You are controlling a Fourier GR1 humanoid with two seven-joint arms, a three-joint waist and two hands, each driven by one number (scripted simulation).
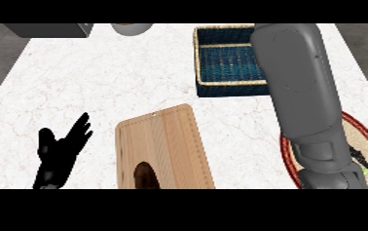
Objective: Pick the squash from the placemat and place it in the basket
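Note:
The blue woven basket [226, 59] with a tan rim stands at the back of the counter, right of centre. My right forearm [298, 93] slants down across the basket's right side to the round red-rimmed placemat [288, 153] at the lower right. It covers most of the mat, and its hand is hidden past the upper edge. A thin green sliver [357, 157] shows on the mat beside the arm; I cannot tell whether it is the squash. My left hand [59, 153] rests open at the lower left, fingers up.
A wooden cutting board [164, 137] lies in the lower middle with a brown object [147, 176] at its near end. A grey appliance [50, 29] and a pale bowl [131, 28] sit at the back left.

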